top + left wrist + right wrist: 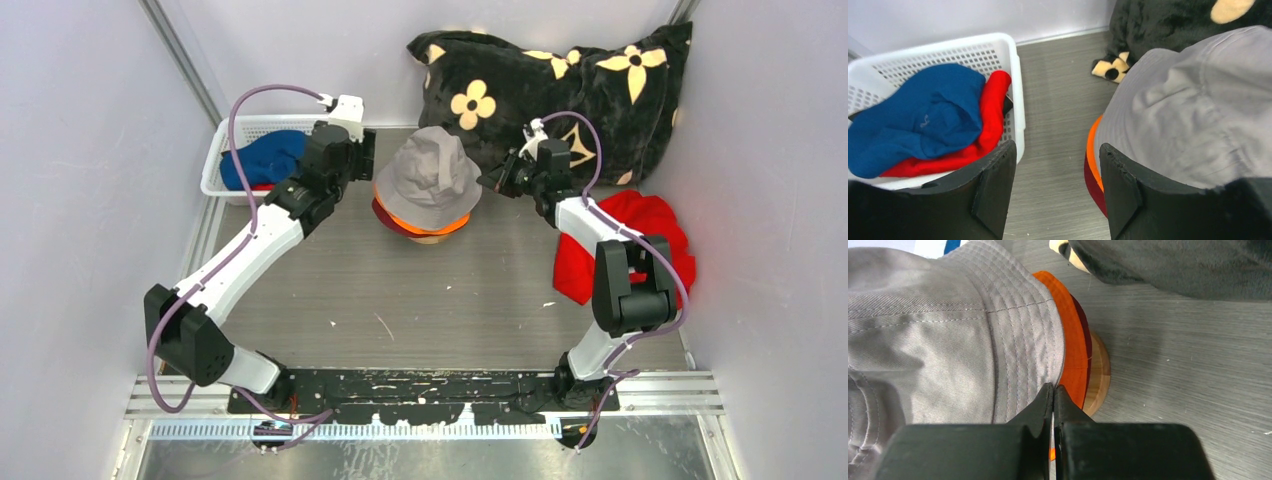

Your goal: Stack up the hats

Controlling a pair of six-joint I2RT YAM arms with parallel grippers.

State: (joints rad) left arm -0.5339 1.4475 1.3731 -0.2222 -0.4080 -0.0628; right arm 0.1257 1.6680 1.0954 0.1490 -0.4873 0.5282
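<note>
A pale grey hat tops a stack over an orange hat and a maroon hat on a wooden base at the table's middle back. My right gripper is shut, with its tips pinching the right edge of the grey hat's brim. My left gripper is open and empty, raised between the basket and the stack. A blue hat lies on a red hat in the basket. The black hat is hidden.
The white mesh basket stands at the back left against the wall. A black pillow with cream flowers leans at the back right. A bright red cloth bundle lies beneath the right arm. Walls close in on both sides.
</note>
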